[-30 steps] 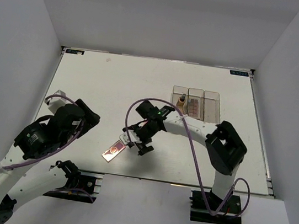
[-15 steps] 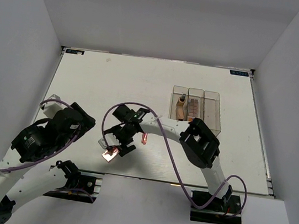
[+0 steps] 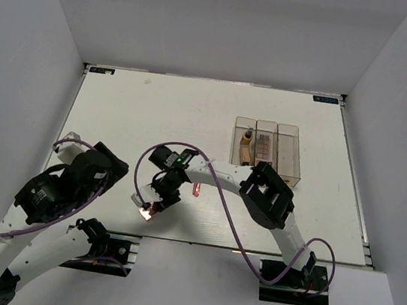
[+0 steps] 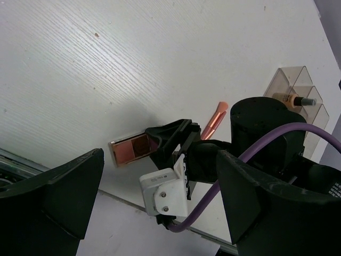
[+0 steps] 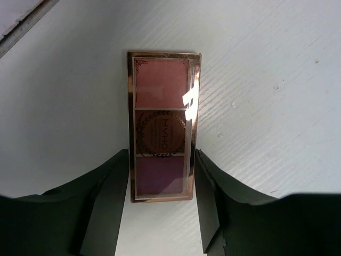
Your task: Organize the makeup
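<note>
A rose-gold three-pan eyeshadow palette [image 3: 148, 209] lies flat near the table's front edge. It also shows in the right wrist view [image 5: 162, 125] and the left wrist view [image 4: 128, 151]. My right gripper [image 3: 156, 200] is closed on the palette's near end, with one finger on each side. A thin pink stick [image 3: 197, 190] lies on the table just right of it, seen too in the left wrist view [image 4: 214, 120]. My left gripper [image 4: 160, 158] is open and empty, held above the table to the left [image 3: 111, 164].
A clear three-compartment box [image 3: 287, 145] stands at the back right. It holds a small tan bottle [image 3: 247, 136], a beige tube [image 3: 245, 154] and another palette [image 3: 264, 144]. The table's front edge [image 3: 198, 243] runs close in front of the palette.
My right gripper has moved left and toward the front edge, uncovering the pink stick, and now grips the palette. My left arm has shifted slightly.
</note>
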Motion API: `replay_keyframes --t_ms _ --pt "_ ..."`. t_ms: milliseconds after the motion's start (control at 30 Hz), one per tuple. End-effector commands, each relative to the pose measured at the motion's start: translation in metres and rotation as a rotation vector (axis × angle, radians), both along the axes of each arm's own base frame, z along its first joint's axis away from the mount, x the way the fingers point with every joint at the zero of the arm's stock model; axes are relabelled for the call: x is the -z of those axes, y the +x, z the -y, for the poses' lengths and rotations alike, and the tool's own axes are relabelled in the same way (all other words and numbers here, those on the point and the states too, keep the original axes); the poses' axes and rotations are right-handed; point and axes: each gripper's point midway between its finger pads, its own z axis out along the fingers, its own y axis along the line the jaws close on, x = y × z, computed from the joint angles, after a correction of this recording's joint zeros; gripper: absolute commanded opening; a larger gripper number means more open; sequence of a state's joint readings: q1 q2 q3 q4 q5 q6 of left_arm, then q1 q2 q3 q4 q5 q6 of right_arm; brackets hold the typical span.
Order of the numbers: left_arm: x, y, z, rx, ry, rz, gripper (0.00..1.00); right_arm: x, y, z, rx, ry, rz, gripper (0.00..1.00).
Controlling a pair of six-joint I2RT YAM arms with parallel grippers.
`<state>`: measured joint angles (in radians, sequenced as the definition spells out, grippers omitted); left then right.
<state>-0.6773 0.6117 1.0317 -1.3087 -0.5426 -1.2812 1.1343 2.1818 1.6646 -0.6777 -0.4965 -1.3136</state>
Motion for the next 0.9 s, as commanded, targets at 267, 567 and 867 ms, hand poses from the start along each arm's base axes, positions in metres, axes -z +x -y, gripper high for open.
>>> replay_keyframes --t_ms 267,567,867 --pt "0.007 0.003 0.002 -0.009 -0.002 0.001 0.96 -0.010 0.007 0.061 0.182 -0.152 -0.140 0.15" --pt "0.011 0.009 0.009 0.006 -0.010 0.006 0.96 -0.087 0.026 0.080 0.382 0.039 -0.218 0.14" --pt "0.012 0.018 0.021 0.039 -0.022 0.021 0.96 -0.132 0.087 0.126 0.769 0.189 -0.153 0.14"
